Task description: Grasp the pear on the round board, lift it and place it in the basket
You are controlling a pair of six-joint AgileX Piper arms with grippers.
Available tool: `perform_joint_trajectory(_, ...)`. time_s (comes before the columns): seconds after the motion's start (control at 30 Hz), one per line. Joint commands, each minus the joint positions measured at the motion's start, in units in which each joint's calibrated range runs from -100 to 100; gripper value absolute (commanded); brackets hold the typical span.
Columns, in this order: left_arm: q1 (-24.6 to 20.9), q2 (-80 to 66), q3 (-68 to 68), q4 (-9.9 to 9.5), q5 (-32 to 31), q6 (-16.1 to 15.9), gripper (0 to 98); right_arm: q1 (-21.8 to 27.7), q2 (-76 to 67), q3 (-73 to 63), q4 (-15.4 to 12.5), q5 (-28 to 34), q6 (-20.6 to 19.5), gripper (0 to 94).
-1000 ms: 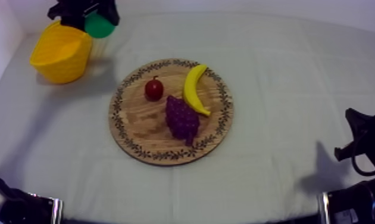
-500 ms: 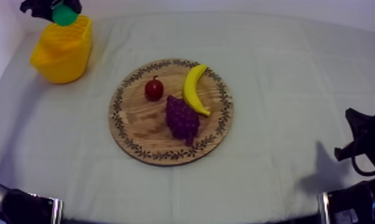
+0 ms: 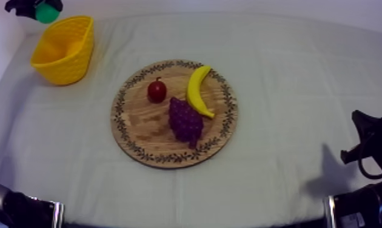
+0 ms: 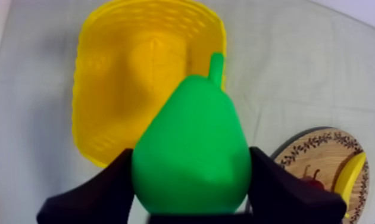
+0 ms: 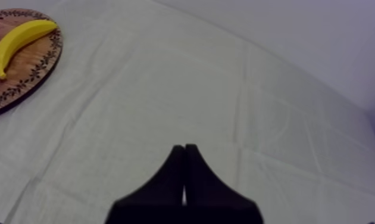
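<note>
— How is the pear (image 4: 193, 143) gripped, and which way is it pointed?

— It is pinched at its broad end by the left gripper (image 4: 191, 158), one of the black fingers (image 4: 100, 193) being pressed to each flank. Its long axis is laid along the fingers, and the stem is turned away from the wrist, toward the yellow basket (image 4: 86, 95).

— Where is it held?

— It is held in the air, clear of the cloth (image 3: 290, 60). From the wrist it is seen against the basket's near rim, with the open mouth just beyond the stem. From above it is seen past the basket's far rim, so whether it is over the mouth cannot be told. The rim is the one thing found close to it.

— What is laid farther off?

— The round wooden board (image 3: 127, 130) is set mid-table, well apart from the basket. A small red fruit (image 3: 156, 91), a bunch of grapes (image 3: 185, 120) and a banana (image 3: 197, 91) are laid on it, the grapes just beside the banana. Farthest off, at the table's right side, the right gripper (image 5: 184, 149) is held low over bare cloth, its fingers pressed together into a narrow wedge.
</note>
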Motion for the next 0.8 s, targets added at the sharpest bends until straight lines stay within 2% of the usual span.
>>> perform_joint_trajectory(0.0,-0.41,0.41,-0.14,0.2,-0.04,-0.23,55.5,-0.02,-0.03,-0.02,-0.01,0.02,0.02,0.4)
perform_joint_trajectory(0.47,-2.99,8.36,-2.97,1.53,-0.04,-2.56,58.1,-0.02,-0.03,-0.02,-0.01,0.02,0.02,0.4)
perform_joint_trajectory(0.77,-3.89,14.71,-7.0,1.69,-0.79,-3.52,58.0,-0.02,-0.03,-0.02,-0.01,0.02,0.02,0.4)
